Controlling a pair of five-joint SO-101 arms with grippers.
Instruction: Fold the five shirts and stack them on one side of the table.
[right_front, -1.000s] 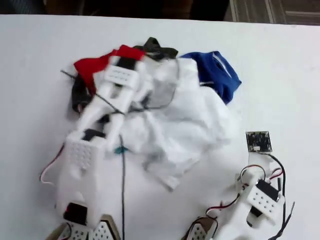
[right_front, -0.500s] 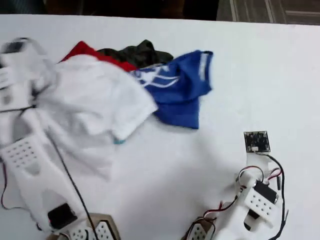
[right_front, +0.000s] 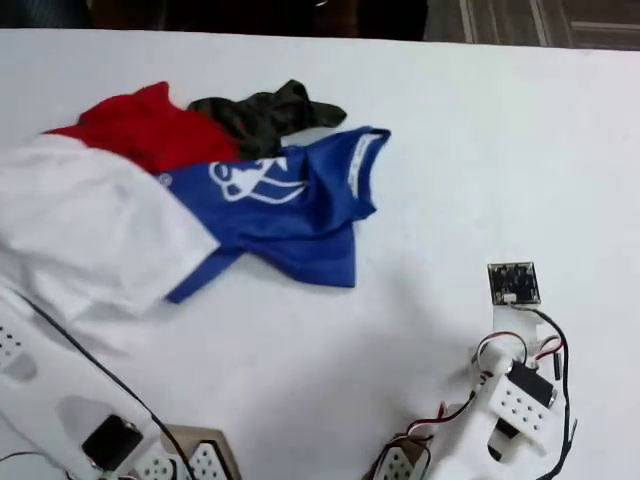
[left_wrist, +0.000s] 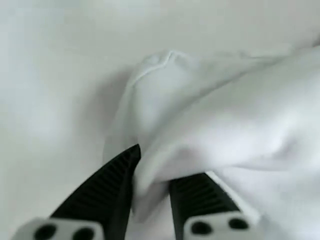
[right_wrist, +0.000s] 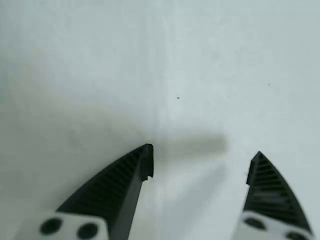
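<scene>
At the table's left side, the white shirt (right_front: 90, 235) is gripped by the closed left jaws, its edge overlapping the blue shirt (right_front: 290, 205). Red shirt (right_front: 130, 125) and camouflage shirt (right_front: 265, 110) are bunched behind. Step judged: one shirt being singled out, nothing folded yet. Next: white shirt to be spread flat on bare table (right_front: 480, 150). Right jaws are open, idle over the table.

Crumpled white shirt (right_front: 90, 235) overlapping blue shirt (right_front: 290, 205)
</scene>
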